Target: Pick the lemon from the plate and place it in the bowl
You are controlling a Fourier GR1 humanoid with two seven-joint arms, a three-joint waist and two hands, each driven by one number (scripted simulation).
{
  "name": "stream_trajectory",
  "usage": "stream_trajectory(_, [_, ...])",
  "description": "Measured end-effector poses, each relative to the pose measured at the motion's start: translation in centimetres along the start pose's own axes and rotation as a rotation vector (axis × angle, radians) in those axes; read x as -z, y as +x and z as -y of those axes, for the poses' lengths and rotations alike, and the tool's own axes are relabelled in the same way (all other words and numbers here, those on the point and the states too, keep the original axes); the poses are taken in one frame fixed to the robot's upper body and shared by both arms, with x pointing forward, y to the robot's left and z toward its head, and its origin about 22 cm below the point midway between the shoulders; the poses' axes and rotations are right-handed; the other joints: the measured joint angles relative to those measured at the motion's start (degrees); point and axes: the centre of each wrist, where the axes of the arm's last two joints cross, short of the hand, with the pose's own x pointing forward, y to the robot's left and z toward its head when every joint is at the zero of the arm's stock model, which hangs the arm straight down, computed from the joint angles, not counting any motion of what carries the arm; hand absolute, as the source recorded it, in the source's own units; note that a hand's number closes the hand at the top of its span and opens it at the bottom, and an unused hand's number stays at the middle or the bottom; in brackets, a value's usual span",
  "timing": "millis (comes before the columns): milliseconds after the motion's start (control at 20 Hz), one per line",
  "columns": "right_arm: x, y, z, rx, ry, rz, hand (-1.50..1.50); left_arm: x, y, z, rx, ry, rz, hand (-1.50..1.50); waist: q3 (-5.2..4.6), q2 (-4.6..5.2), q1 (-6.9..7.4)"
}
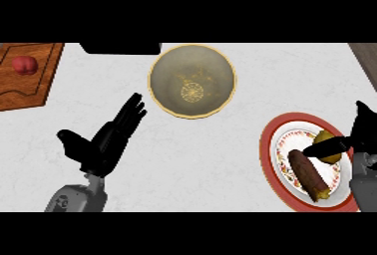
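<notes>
**Right hand is at the lemon, lemon's still on the plate**

Closest to the robot, down at the right, there's the red-rimmed plate (274, 167) with a floral inner ring. The lemon (329, 152) sits on the upper right part of it, and the right hand (352, 139) comes in from the right edge with its fingers still open, one dark finger lying straight across the top of the fruit. So it looks like the hand hasn't closed on the lemon yet, and the lemon hasn't left the plate. Just beside it, lower left, lies a long brown thing, maybe a sweet potato (309, 175), running diagonally toward the plate's lower edge.

Over on the left, the left hand (103, 139) is open, fingers straight and pointing up and to the right, thumb sticking out to the left, holding nothing.

Further back, near the middle, is the bowl (193, 79), greyish inside with a gold rim and a gold pattern at the bottom. Nothing in it.

Far left corner has a wooden cutting board (33, 92) with a small red fruit (24, 65) on it. A dark object (121, 48) sits at the back edge, can't tell what it is.
</notes>
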Motion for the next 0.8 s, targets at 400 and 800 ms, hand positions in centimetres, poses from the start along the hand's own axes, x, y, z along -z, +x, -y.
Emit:
stream_trajectory(400, [1.6,0.4,-1.2,-0.041,0.087,-0.073,-1.5,0.0,-0.3,-0.3,-0.006,0.01,-0.007,0.0,0.06,-0.09,-0.64])
stream_trajectory(800, [2.2,0.9,-2.3,-0.082,0.105,-0.082,-1.5,-0.1,-0.3,-0.8,-0.007,0.016,-0.002,0.0,0.12,-0.12,-0.8])
